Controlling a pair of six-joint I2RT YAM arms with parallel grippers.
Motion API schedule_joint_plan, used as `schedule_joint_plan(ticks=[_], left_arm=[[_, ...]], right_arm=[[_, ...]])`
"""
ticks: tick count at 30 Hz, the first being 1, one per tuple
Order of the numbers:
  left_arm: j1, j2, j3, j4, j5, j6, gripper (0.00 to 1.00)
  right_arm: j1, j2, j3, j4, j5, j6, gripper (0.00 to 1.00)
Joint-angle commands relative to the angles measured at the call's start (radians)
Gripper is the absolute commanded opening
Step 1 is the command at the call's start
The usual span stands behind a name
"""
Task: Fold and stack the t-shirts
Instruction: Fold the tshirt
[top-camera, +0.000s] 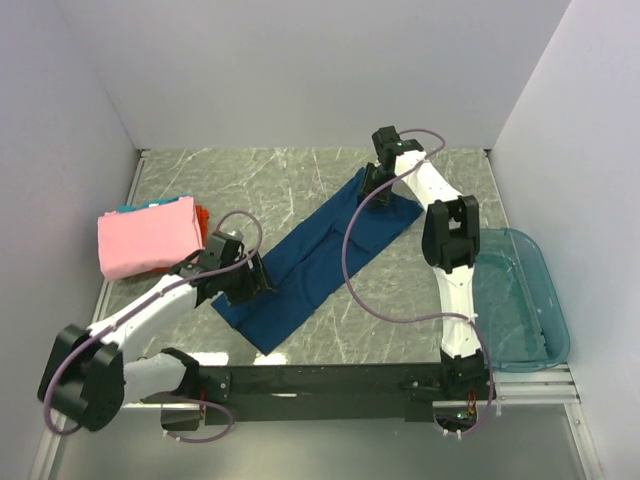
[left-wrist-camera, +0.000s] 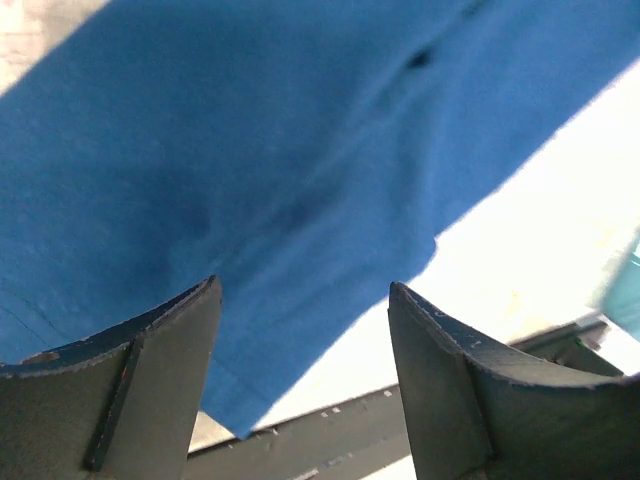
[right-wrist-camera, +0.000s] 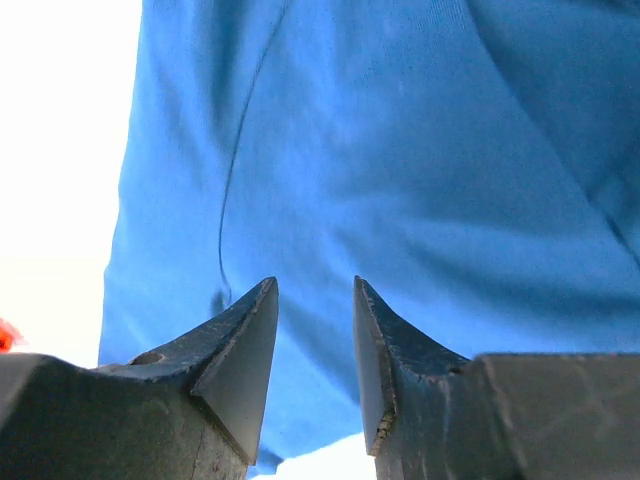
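Around: teal tub (top-camera: 530, 300) at counter (top-camera: 260, 180) R edge; pink shirt (top-camera: 145, 238) topped L stack, w/ orange shirt (top-camera: 201, 216) & teal shirt (top-camera: 130, 208) under it.
Navy shirt (top-camera: 318, 255): folded strip, diagonal, mid-counter.
Left jaws: we saw them wide apart over its near end.
Right jaws: apart over its far end.

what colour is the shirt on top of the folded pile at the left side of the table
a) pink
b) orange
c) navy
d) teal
a: the pink t-shirt lies folded on top at the left, while the navy t-shirt lies folded in a strip mid-table between the two arms.
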Motion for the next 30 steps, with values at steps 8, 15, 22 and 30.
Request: schedule_joint_plan(ticks=[8,15,22,30], left_arm=[[-0.002,0.192,-0.007,0.168,-0.02,0.034,0.74],[-0.005,0.224,-0.049,0.197,0.011,0.028,0.73],[-0.019,0.233,-0.115,0.212,0.072,0.024,0.73],[-0.091,0.224,-0.121,0.176,0.133,0.016,0.73]], right_arm=[[-0.012,-0.203,-0.231,0.039,0.062,-0.012,0.44],[-0.015,-0.106,-0.195,-0.025,0.11,0.016,0.44],[-0.021,-0.059,-0.212,-0.013,0.121,0.042,0.44],[-0.029,0.04,-0.106,-0.033,0.127,0.048,0.44]])
